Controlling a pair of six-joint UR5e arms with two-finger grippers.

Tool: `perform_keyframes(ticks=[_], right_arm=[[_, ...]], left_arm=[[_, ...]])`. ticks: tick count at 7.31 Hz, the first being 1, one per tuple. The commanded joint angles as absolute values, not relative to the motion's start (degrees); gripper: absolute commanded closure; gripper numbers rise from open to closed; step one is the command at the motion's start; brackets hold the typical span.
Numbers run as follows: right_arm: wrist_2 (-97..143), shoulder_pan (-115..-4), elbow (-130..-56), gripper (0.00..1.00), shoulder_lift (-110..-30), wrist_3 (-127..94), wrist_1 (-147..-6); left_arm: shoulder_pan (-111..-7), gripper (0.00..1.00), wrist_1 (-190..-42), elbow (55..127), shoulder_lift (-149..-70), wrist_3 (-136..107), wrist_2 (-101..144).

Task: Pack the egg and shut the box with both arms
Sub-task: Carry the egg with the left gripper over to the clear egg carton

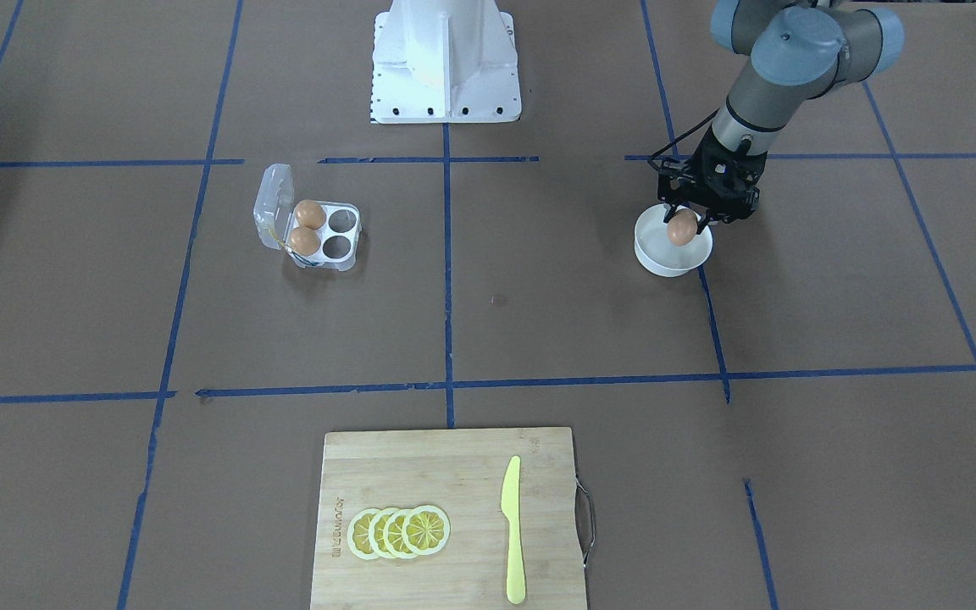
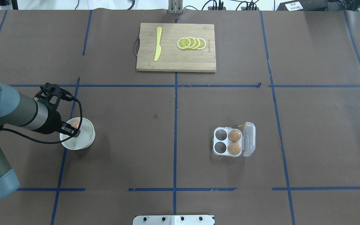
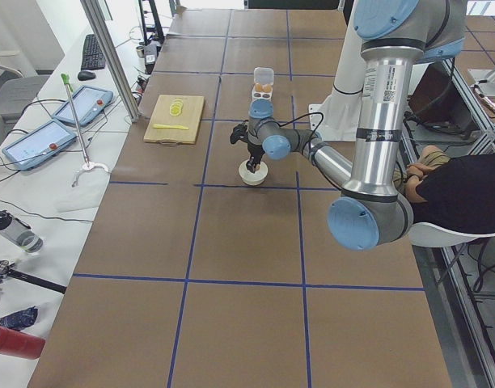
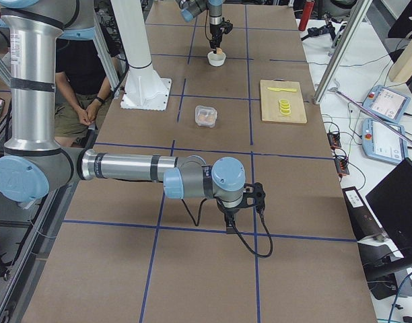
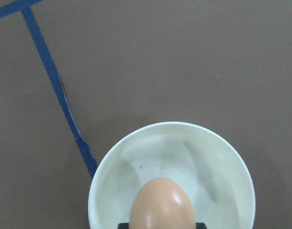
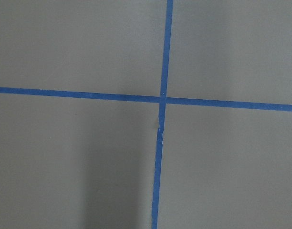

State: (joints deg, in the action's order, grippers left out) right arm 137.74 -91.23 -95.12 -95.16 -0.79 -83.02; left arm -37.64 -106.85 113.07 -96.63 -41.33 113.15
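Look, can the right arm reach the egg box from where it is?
Probably yes: the right arm hangs nearby, and nothing stands on the table between it and the open box.

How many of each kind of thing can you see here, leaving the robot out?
Eggs: 3, one in the left tool
Egg carton: 1
White bowl: 1
Cutting board: 1
Yellow knife: 1
Lemon slices: 4
Total: 11
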Motion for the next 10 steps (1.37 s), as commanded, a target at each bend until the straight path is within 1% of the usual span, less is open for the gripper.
perform_keyframes(ticks=[1, 2, 3, 4, 5, 6, 7, 8, 9, 10], right_arm=[[137.8, -91.2, -95.2, 0.00, -95.2, -0.8, -83.1], [137.9, -91.2, -95.3, 0.00, -95.2, -0.9, -83.1], [138.3, -91.2, -95.4, 0.00, -95.2, -0.9, -83.1], [141.6, -91.2, -95.2, 0.00, -95.3, -0.9, -83.1], [142.8, -91.2, -96.1, 0.00, -95.0, -1.0, -82.8], [142.7, -91.2, -96.5, 0.00, -94.9, -0.8, -82.9], [142.6, -91.2, -96.5, 0.00, -94.5, -0.8, -82.9], [142.5, -91.2, -96.5, 0.00, -93.5, -0.9, -83.1], [141.0, -91.2, -96.5, 0.00, -93.1, -0.9, -83.2], [141.2, -91.2, -96.1, 0.00, -93.0, -1.0, -83.5]], left_arm=[[-40.7, 0.87, -106.4, 113.4, -101.3, -41.9, 113.7], [-41.2, 0.87, -103.7, 113.2, -104.3, -42.2, 114.0], [-40.7, 0.89, -98.2, 112.7, -110.1, -46.1, 114.0], [-40.2, 0.89, -97.7, 110.4, -115.5, -53.0, 114.0], [-36.4, 0.90, -98.3, 108.1, -119.7, -59.3, 113.6], [-33.9, 0.91, -101.6, 105.2, -123.1, -63.2, 113.6], [-33.6, 0.94, -108.7, 103.0, -123.8, -67.7, 113.6], [-32.4, 0.95, -118.6, 99.6, -123.8, -70.5, 113.5], [-30.1, 0.95, -124.1, 96.6, -125.1, -73.3, 112.2], [-26.8, 0.95, -124.4, 94.7, -127.9, -74.2, 106.8]])
